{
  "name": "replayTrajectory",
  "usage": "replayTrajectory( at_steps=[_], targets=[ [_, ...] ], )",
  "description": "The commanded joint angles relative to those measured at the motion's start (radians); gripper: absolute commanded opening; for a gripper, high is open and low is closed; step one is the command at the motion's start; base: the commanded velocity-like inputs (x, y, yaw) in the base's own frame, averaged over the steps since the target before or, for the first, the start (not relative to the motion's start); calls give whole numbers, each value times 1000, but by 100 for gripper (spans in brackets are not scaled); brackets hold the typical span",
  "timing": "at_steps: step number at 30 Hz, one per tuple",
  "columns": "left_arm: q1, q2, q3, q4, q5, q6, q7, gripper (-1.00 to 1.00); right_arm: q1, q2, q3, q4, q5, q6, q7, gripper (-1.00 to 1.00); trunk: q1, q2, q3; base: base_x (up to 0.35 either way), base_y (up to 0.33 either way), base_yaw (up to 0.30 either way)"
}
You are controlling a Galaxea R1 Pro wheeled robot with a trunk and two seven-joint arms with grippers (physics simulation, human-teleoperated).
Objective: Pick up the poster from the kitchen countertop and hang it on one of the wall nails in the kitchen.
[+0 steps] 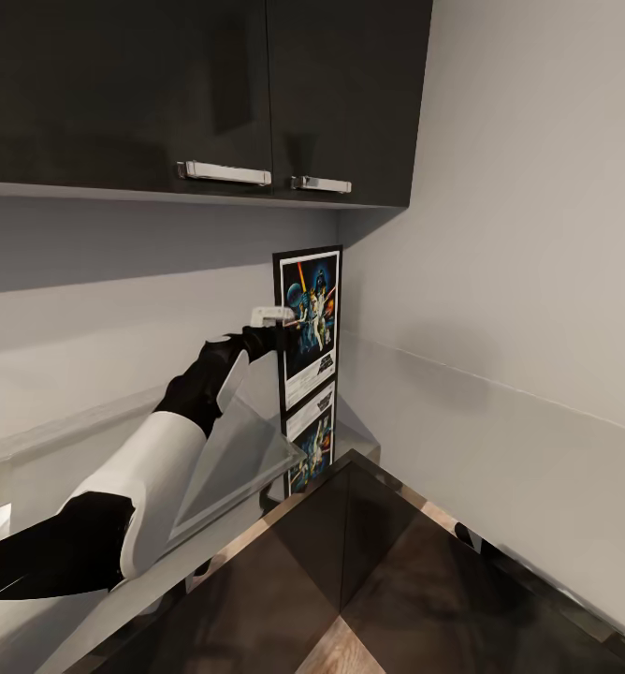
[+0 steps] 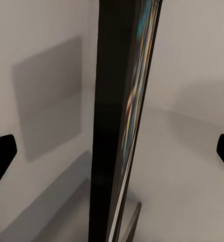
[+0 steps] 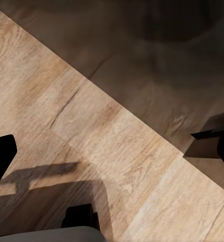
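Looking down first at wood-grain plank flooring [image 3: 117, 146], warm and matte, with two black fingertips [image 3: 1, 156] of the right gripper [image 3: 112, 151] spread wide at the frame's opposite sides, nothing between them. Rising to the kitchen countertop [image 1: 88, 608], glossy pale grey with a shiny metal front edge, mirroring things faintly. Reaching across it, the left arm [image 1: 135, 487], glossy white shell sections and black joints, ending at the left gripper [image 1: 280, 318] right by the poster's near edge; through the left wrist camera, two dark fingertips [image 2: 2, 154] standing far apart, the frame's thin black edge running between them without either one touching it. Standing upright at the countertop's far back corner, one poster [image 1: 310, 314]: tall rectangle, thin black frame, white border, colourful figures on dark blue, a logo band low down, its reflection showing in the surface below. Hanging above, two dark glossy wall cabinets [image 1: 210, 94], each with one brushed-metal bar handle [image 1: 225, 172]. Closing the corner, plain pale walls [image 1: 528, 234], flat and untextured.
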Motion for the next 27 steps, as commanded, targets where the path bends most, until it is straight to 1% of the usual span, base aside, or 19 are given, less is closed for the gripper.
replayTrajectory(
  at_steps=[1, 6, 7, 23, 27],
  targets=[
    [-1, 0, -1, -6, 6, 8, 0, 100, -1, 0, -4, 1, -4, -3, 3, 100, 0, -1, -1, 0, 0, 0],
    [0, 0, -1, -12, 6, 14, -1, 100, -1, 0, -4, 1, -4, -3, 3, 100, 0, -1, -1, 0, 0, 0],
    [0, 0, -1, -12, 6, 15, -1, -100, -1, 0, -4, 1, -4, -3, 3, 100, 0, -1, -1, 0, 0, 0],
    [0, 0, -2, -15, 6, 17, -2, -100, -1, 0, -4, 1, -4, -3, 3, 100, 0, -1, -1, 0, 0, 0],
    [0, 0, -2, -16, 6, 16, -1, -100, -1, 0, -4, 1, -4, -3, 3, 100, 0, -1, 2, 0, 0, -71]
  ],
)
